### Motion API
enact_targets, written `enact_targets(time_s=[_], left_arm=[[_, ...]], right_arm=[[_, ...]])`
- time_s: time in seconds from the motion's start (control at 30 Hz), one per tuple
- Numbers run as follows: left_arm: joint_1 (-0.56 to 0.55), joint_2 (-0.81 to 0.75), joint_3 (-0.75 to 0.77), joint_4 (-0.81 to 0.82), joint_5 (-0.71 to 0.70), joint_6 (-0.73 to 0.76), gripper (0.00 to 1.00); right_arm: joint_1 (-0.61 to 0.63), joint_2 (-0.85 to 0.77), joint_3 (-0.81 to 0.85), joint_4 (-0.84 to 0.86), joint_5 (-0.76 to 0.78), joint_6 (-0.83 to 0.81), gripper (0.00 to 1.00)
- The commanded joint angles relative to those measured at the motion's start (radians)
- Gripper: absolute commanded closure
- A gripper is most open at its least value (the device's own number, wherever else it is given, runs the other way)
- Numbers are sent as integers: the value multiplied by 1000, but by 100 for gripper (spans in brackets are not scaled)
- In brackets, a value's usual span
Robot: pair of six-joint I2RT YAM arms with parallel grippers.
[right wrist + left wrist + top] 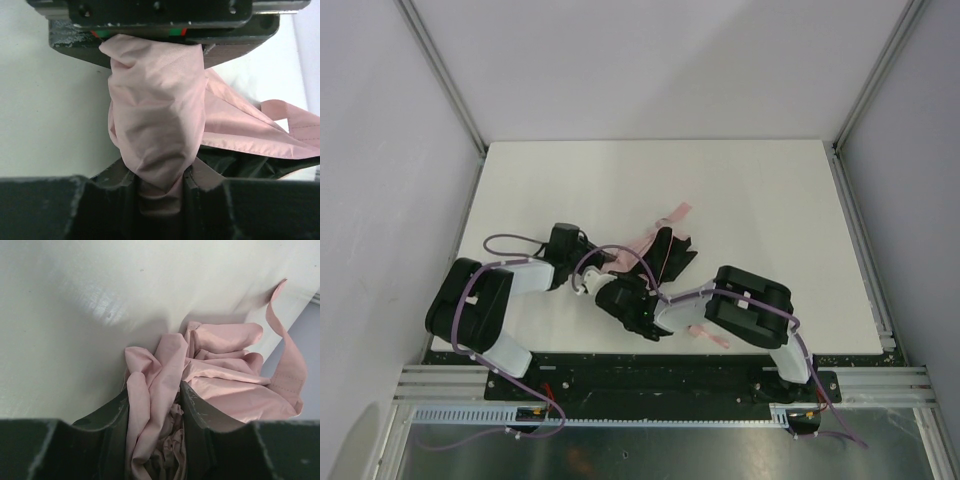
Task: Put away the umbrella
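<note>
Inside left end effector [154, 407] and right end effector [160, 176], umbrella [222, 390] fabric pinched

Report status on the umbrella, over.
Left tool shut on umbrella fabric. Right tool shut on the same bundle, facing the left. Strap trailing loose. No obstruction seen.

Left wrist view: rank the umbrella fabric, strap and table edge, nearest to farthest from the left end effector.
1. umbrella fabric: bunched between the fingers of the left end effector, at the bottom centre.
2. strap: looping up on the right, beyond the fabric.
3. table edge: far upper right corner.
</note>
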Motion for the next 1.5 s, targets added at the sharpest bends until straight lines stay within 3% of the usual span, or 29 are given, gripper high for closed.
enact_targets(time_s=[0.0, 0.07, 0.1, 0.27, 0.33, 0.4, 0.8, 1.03, 1.23, 1.47], left_arm=[[2, -25, 7, -103, 25, 58, 100], [4, -36, 11, -96, 18, 76, 99], [7, -44, 11, -88, 16, 89, 92], [19, -102, -7, -25, -4, 141, 19], [23, -120, -17, -3, -6, 159, 6], [25, -126, -25, 13, -1, 167, 2], [2, -4, 5, 132, 75, 118, 1], [-27, 49, 0, 184, 90, 81, 5], [-36, 83, -8, 230, 91, 68, 24], [-44, 107, -15, 276, 77, 76, 65]], right_arm=[[-59, -11, 18, -92, -46, 162, 99], [-87, -33, 18, -144, -149, 240, 100], [-102, -45, 15, -162, -205, 273, 100], [-169, -97, -14, -161, -477, 381, 100], [-195, -112, -22, -145, -574, 409, 100], [-223, -127, -31, -119, -650, 426, 100], [-329, -155, -62, 23, -1035, 561, 100], [-428, -118, -95, 212, -1307, 709, 100], [-486, -59, -95, 308, -1487, 838, 100], [-526, -46, -81, 230, -1534, 868, 100]])
